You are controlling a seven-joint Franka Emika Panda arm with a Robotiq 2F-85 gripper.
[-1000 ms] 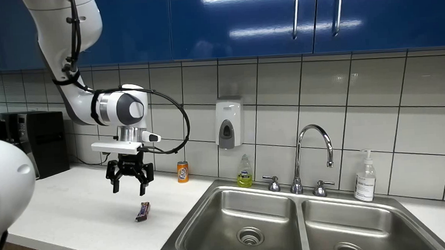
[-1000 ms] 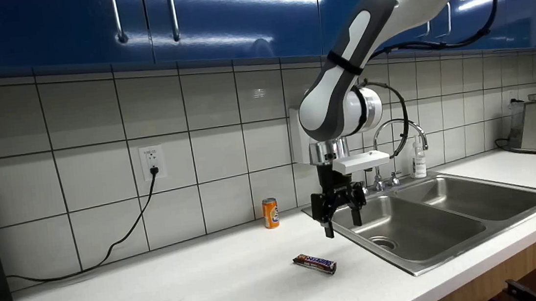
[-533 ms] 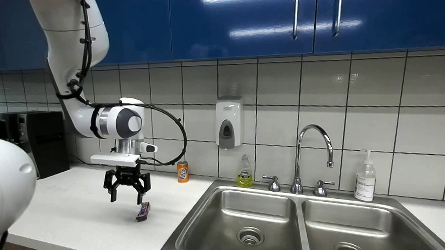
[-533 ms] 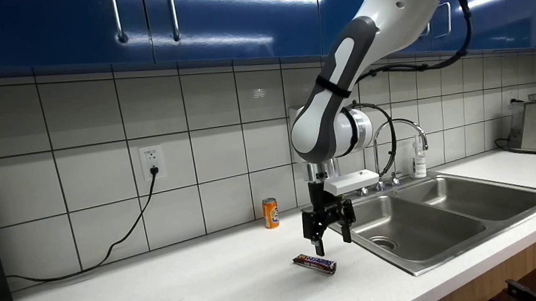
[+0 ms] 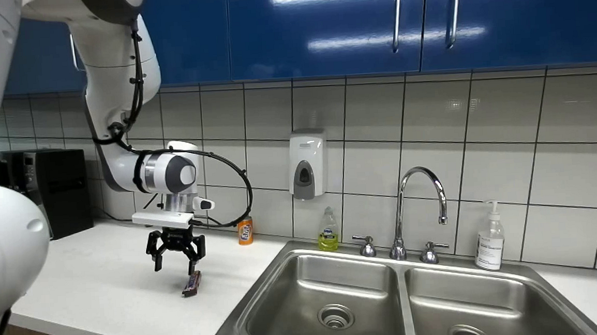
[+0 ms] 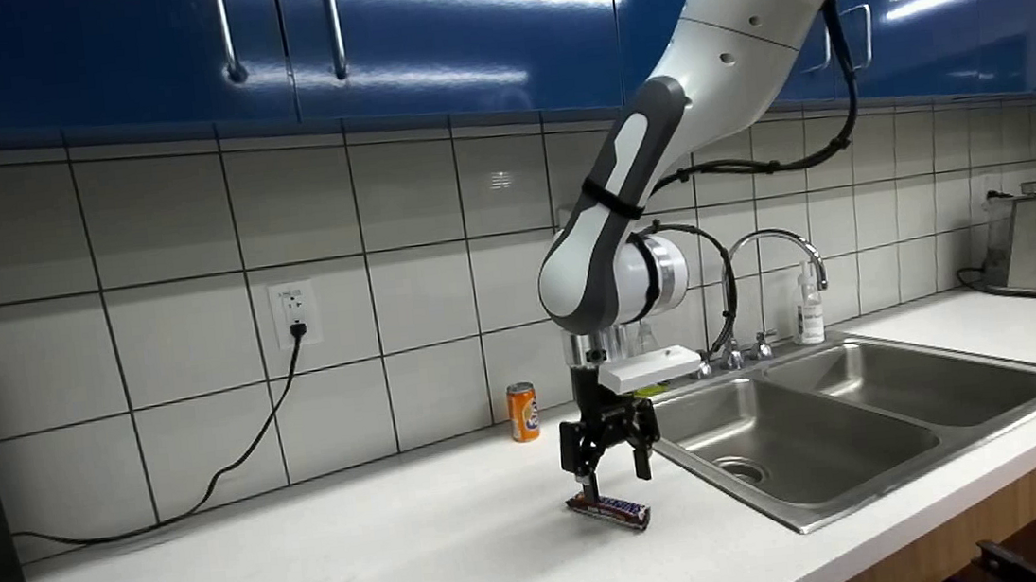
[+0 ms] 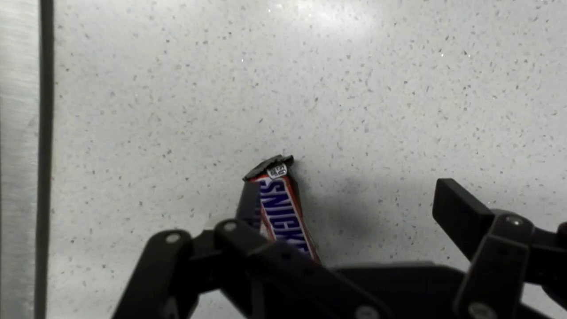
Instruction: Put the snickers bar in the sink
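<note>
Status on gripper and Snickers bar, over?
Gripper open. Snickers bar on counter, ungrasped. Possible snag: one finger overlaps bar in wrist view, contact unclear.

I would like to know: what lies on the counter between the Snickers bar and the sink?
Only bare white countertop: in both exterior views, no object lies between the Snickers bar and the sink.

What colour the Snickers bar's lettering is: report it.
The Snickers bar has blue lettering, clearest in the wrist view.
</note>
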